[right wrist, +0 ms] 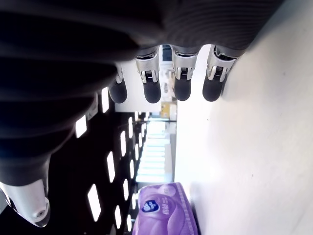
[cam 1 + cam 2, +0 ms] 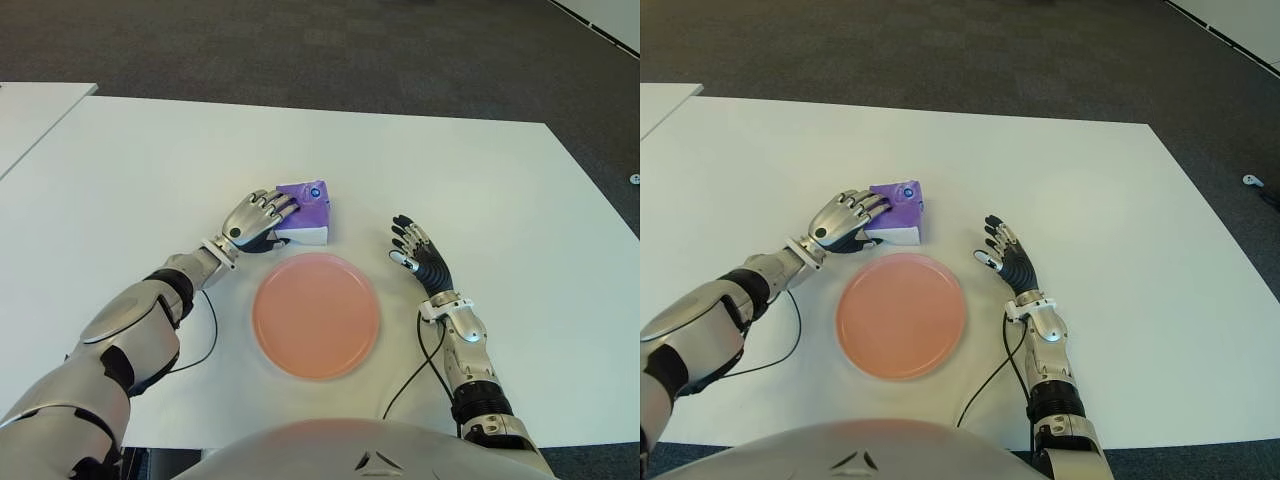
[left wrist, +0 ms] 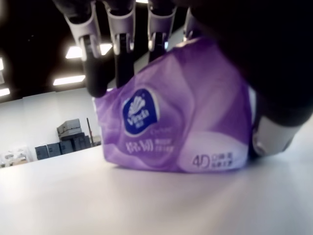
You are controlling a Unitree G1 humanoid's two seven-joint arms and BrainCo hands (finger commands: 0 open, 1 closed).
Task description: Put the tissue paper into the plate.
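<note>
One purple tissue pack (image 2: 305, 211) sits just behind the pink plate (image 2: 316, 314), the left hand (image 2: 258, 219) closing on it for lifting, while the right hand (image 2: 418, 255) shows open beside the plate.

On the white table (image 2: 1090, 200), the left hand (image 2: 843, 222) lies over a purple tissue pack (image 2: 898, 211), fingers curled onto its top. A pink plate (image 2: 900, 314) sits just nearer. The right hand (image 2: 1006, 256), fingers spread, shows right of the plate.
</note>
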